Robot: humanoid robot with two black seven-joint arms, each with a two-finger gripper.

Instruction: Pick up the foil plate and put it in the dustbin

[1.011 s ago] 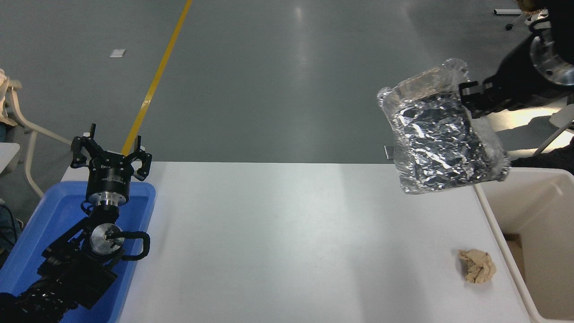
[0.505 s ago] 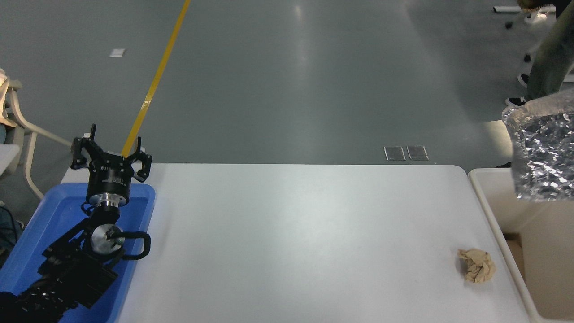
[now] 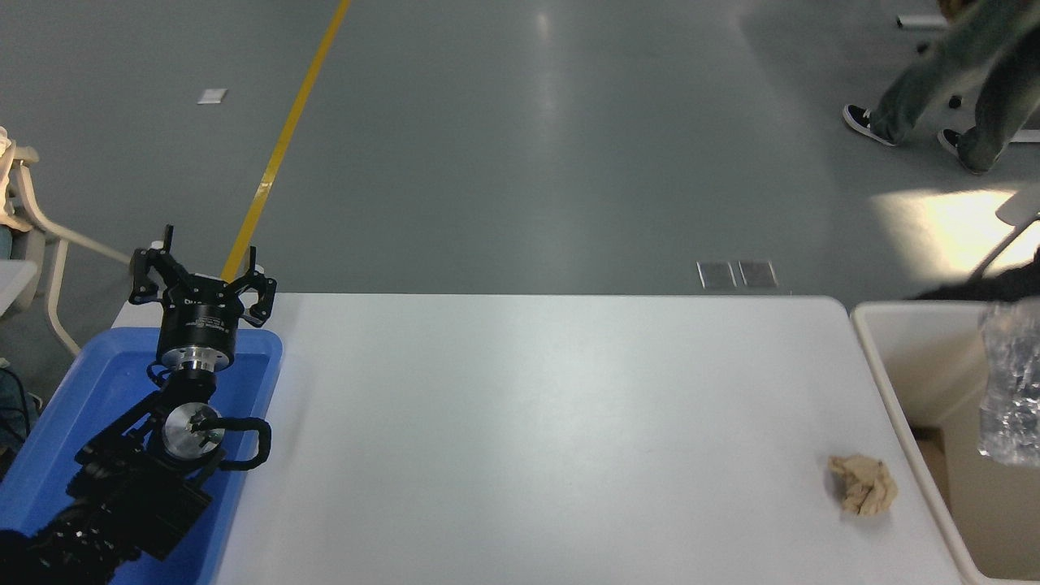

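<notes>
My left gripper (image 3: pixel 197 286) sits parked with fingers spread over the blue tray (image 3: pixel 57 422) at eight o'clock. My right gripper is out of frame, so I cannot tell its grip. The paper ball (image 3: pixel 863 484) lies at four o'clock. At three o'clock the foil plate (image 3: pixel 1010 382) hangs over the dustbin (image 3: pixel 886 382); I should release only once it sits inside the rim.

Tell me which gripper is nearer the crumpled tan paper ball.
Only the left gripper is in view, parked over the blue tray at the table's far left, far from the paper ball near the dustbin. The right gripper is out of frame, so no comparison.
</notes>
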